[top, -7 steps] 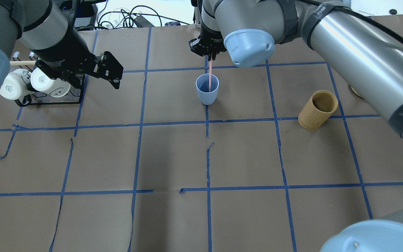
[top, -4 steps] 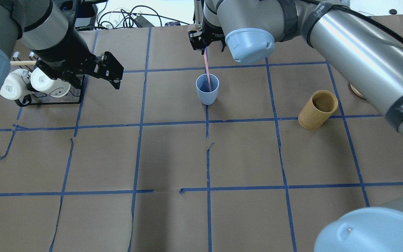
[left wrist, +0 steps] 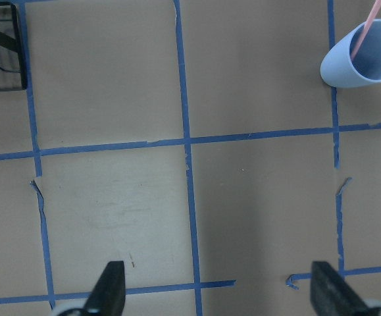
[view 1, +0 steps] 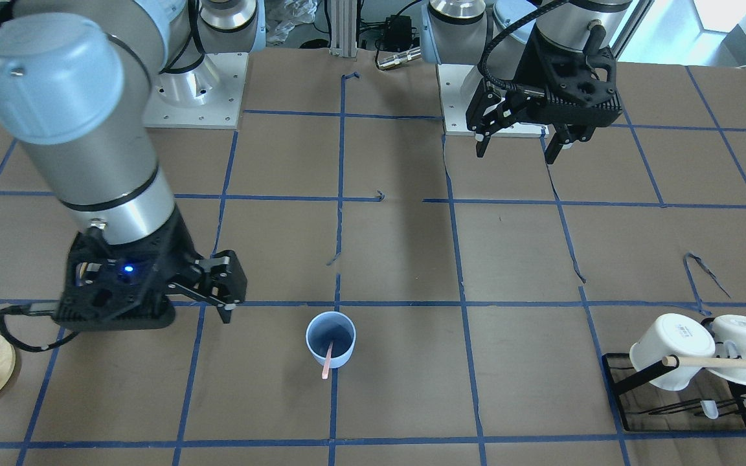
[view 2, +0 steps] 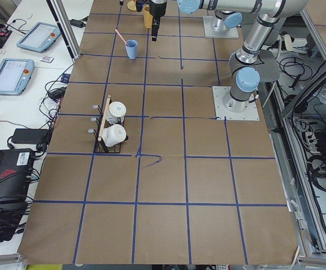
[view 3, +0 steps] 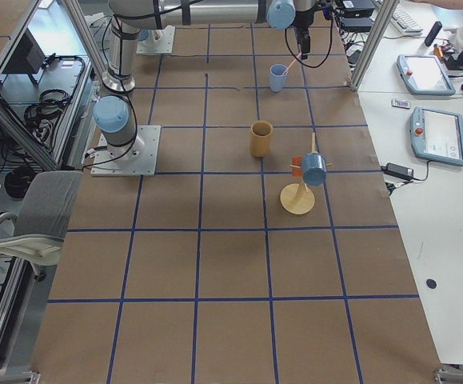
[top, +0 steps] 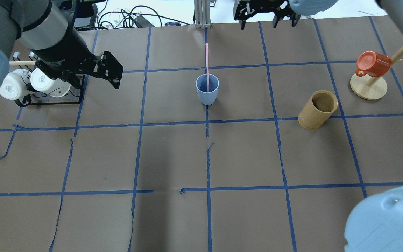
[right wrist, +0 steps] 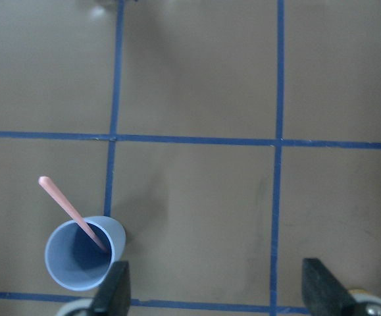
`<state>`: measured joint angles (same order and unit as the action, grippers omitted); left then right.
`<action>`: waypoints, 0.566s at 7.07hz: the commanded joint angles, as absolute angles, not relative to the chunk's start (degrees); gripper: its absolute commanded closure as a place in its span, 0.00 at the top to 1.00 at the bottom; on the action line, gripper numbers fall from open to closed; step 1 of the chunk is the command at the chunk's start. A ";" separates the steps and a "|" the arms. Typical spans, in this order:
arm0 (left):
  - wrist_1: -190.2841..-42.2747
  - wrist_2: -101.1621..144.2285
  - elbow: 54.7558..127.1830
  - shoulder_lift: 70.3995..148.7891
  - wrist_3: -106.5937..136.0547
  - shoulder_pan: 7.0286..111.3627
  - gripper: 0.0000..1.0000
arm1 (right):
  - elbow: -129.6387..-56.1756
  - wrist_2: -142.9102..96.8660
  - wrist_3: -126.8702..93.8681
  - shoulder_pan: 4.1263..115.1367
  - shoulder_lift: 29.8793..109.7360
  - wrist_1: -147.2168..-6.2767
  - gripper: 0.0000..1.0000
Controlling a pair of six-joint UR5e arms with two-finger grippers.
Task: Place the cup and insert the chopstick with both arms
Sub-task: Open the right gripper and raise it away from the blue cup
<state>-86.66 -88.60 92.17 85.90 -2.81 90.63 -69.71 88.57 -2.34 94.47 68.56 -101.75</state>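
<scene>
The light-blue cup (top: 207,91) stands upright on the brown table at the middle of the far row; it also shows in the front view (view 1: 331,338). One pale-pink chopstick (top: 207,61) stands in it and leans on the rim, free of any gripper. My right gripper (top: 267,21) is open and empty, at the far edge to the right of the cup; its wrist view shows the cup (right wrist: 79,255) and the chopstick (right wrist: 68,207) at the lower left. My left gripper (top: 118,77) is open and empty, well left of the cup (left wrist: 361,56).
A black rack with white mugs (top: 37,84) and a thick wooden rod stands at the far left behind my left gripper. A tan wooden holder (top: 318,109) stands right of the cup. A wooden stand with an orange mug (top: 371,70) is at the far right.
My right gripper has let go of the chopstick, opened, and pulled up and away to the far right. The chopstick now stands alone in the cup. The left arm has not moved.
</scene>
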 commanded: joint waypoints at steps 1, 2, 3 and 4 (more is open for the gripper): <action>-86.66 -88.68 92.20 85.78 -2.81 90.62 1.00 | -74.15 88.50 5.33 89.92 75.89 -97.05 0.89; -86.66 -88.68 92.20 85.78 -2.81 90.62 1.00 | -77.14 89.03 7.10 89.48 79.77 -95.29 0.91; -86.66 -88.68 92.28 85.78 -2.81 90.62 1.00 | -79.08 88.42 6.51 90.17 85.46 -89.70 1.00; -86.66 -88.68 92.20 85.78 -2.81 90.62 1.00 | -80.84 88.51 6.42 90.70 89.43 -86.08 1.00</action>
<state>-86.66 -88.68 92.23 85.79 -2.81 90.62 -78.49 88.57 6.33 90.19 84.08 -90.80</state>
